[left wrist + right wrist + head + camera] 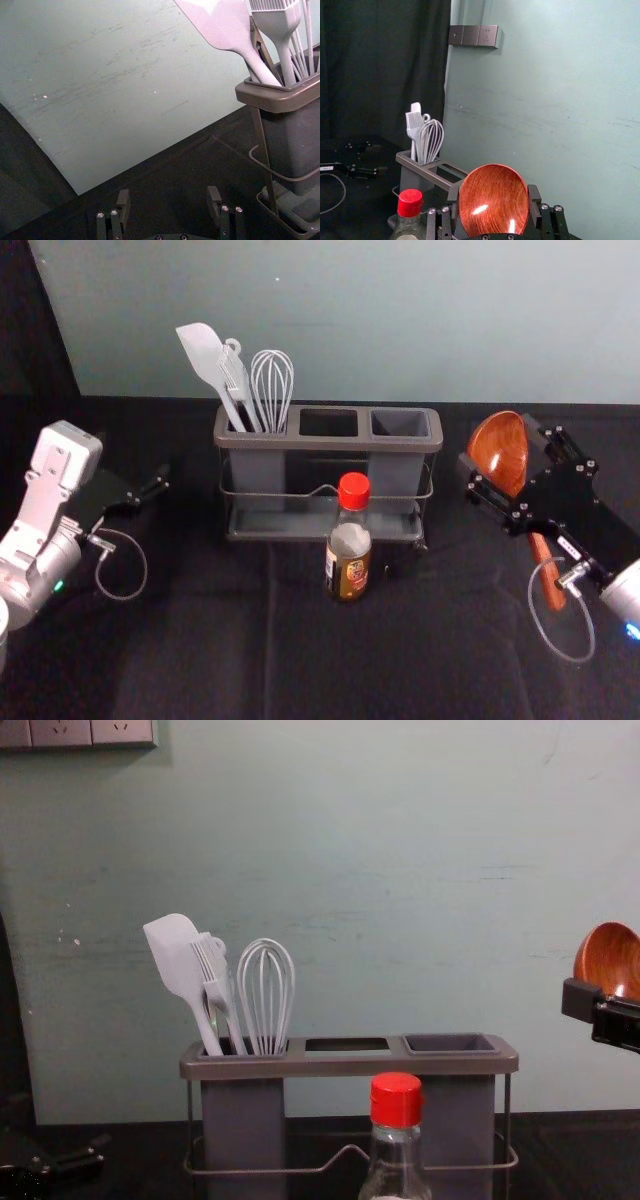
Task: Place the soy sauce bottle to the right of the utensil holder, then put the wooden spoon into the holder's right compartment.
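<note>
Far left: left pincer [155, 490] low over the black cloth-covered counter [200, 660], left of the holder. Wrist view has the left pincer [167, 205] wide open, jaws well apart, nothing between them.

Next: grey plastic utensil holder with a brownish rim and wire frame [400, 415], upright on the counter. Left compartment has at least four tools in it, including white flat-bladed spatula [203, 352] leaning left, white pastry brush [236, 380] beside it, white wire whisk [272, 380] on the right of the group. Middle slot and right compartment [400, 425] follow along the same rim.

Clear glass soy sauce bottle with red cap and brown lower label [349, 550]: upright on the counter, in front of the holder, roughly in line with the join between middle slot and right compartment. So it's in front, not to the right of the holder.

Far right: right pincer [505, 452], out past the holder's right end. It has the glossy reddish-brown wooden spoon [497, 448] by the bowl, one jaw against each side, so it's open about a bowl's width. Spoon is up off the counter, bowl uppermost, handle slanting down to the right under the pincer. Chest view puts the bowl above rim height.
</note>
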